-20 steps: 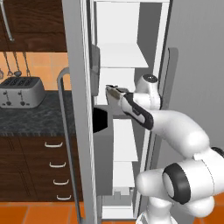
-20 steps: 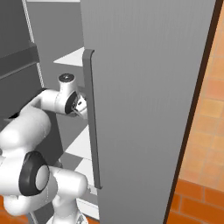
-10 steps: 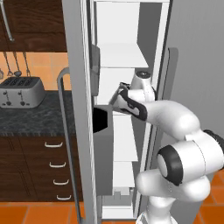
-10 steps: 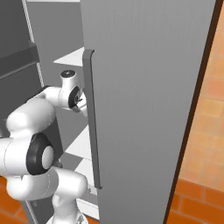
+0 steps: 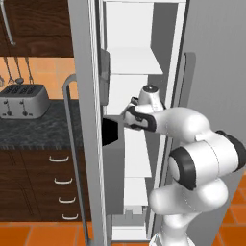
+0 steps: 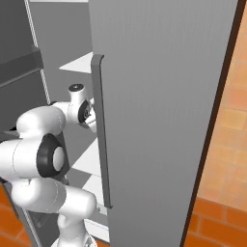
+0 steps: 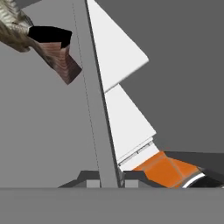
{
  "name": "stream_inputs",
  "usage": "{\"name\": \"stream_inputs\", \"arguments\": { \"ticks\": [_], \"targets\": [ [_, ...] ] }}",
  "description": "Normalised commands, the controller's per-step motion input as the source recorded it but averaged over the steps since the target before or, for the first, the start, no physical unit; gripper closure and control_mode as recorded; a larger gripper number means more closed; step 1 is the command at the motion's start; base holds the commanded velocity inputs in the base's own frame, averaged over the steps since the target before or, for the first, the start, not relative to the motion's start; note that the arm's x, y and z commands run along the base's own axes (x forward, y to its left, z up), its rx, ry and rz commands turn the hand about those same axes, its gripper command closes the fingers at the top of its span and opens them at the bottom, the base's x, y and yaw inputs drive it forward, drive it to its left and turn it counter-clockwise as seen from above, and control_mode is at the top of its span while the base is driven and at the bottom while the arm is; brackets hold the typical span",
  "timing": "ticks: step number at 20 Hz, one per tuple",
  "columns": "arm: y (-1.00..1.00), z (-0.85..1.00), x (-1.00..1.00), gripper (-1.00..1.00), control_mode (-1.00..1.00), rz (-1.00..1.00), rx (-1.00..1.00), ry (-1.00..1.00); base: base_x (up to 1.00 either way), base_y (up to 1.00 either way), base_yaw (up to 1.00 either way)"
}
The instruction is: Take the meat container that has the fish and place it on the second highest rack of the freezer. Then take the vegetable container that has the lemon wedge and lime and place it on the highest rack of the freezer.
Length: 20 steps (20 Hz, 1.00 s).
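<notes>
The hand [image 7: 109,177] is pinched on the meat container's edge [image 7: 94,109]; the white racks [image 7: 120,57] are seen beyond it.

Place: a home kitchen, computer-rendered
Fridge: tall grey freezer [image 5: 84,120] at centre of the left base view, doors open, white shelves [image 5: 132,60] inside
Counter: dark speckled worktop [image 5: 33,129] at left, silver toaster [image 5: 23,101] on it
Cabinets: dark wood drawers [image 5: 43,187] with curved handles at lower left
Wall: utensils [image 5: 19,69] hanging at upper left
Floor: orange tiles [image 5: 29,234] along the bottom
</notes>
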Motion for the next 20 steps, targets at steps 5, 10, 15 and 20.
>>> {"name": "stream_inputs", "arguments": {
  "ticks": [5, 10, 15, 20],
  "targets": [
    [0.00, -0.11, 0.36, 1.00, -1.00, 0.00, 0.00, 0.00, 0.00, 0.00, 0.00],
    [0.00, 0.00, 0.51, 1.00, -1.00, 0.00, 0.00, 0.00, 0.00, 0.00, 0.00],
    [0.04, -0.02, 0.45, 1.00, -1.00, 0.00, 0.00, 0.01, 0.00, 0.00, 0.00],
    [0.01, -0.35, 0.09, 1.00, -1.00, 0.00, 0.00, 0.06, 0.00, 0.00, 0.00]
  ]
}}
